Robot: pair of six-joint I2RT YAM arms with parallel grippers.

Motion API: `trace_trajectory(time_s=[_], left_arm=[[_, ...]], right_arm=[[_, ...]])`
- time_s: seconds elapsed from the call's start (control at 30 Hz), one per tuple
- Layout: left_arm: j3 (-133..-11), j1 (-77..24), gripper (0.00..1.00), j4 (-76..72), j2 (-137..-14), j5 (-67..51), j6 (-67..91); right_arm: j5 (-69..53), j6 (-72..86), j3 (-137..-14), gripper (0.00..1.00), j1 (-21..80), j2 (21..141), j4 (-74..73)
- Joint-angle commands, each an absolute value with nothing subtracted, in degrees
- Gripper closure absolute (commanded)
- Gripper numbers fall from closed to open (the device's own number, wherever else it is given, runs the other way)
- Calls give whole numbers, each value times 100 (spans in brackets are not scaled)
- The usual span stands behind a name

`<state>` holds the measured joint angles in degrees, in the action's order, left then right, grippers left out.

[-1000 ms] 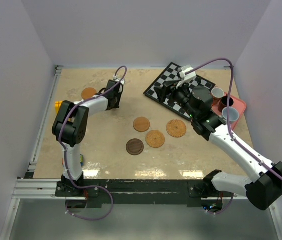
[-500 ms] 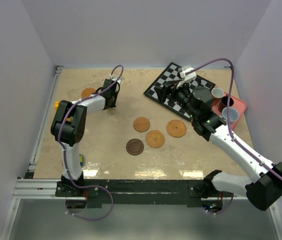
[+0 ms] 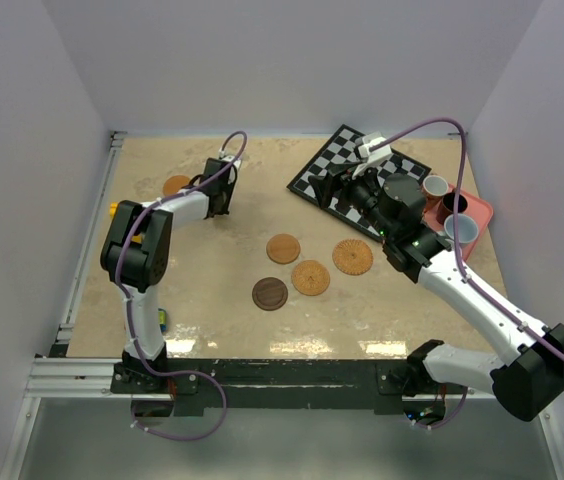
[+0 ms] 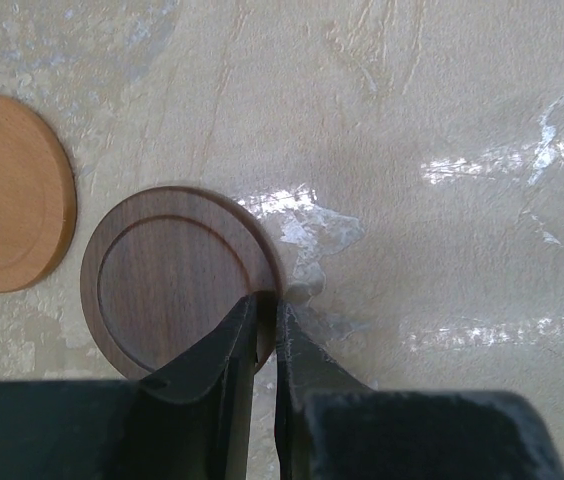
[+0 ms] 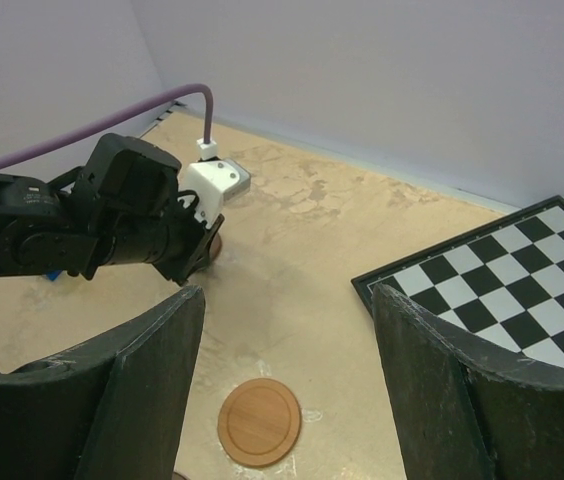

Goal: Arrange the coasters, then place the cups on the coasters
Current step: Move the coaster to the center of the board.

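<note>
At the far left of the table (image 3: 212, 290), I am pinching a dark brown coaster (image 4: 167, 280) with the left gripper (image 4: 265, 330), jaws clamped on the disc's rim, a tan coaster (image 4: 7, 190) lying just beside it. I am holding the right gripper (image 5: 287, 300) near the chessboard (image 5: 502, 280), jaws spread and empty. Four more coasters (image 3: 311, 277) are lying mid-table; cups (image 3: 435, 186) are sitting in the pink tray (image 3: 482, 210).
</note>
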<state>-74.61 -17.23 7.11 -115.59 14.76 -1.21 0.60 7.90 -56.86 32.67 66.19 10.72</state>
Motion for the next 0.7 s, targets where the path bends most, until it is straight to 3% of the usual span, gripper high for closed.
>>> trace_trajectory(time_s=[0.0,0.67], left_arm=[[-7348,-1565,84,852,-11742,1520,-264],[-7515,-1459,84,879,-11883,1406,-281]], right_arm=[[149,738,-5678,28,3270,6468,1257],[132,738,-5660,28,3269,6548,1274]])
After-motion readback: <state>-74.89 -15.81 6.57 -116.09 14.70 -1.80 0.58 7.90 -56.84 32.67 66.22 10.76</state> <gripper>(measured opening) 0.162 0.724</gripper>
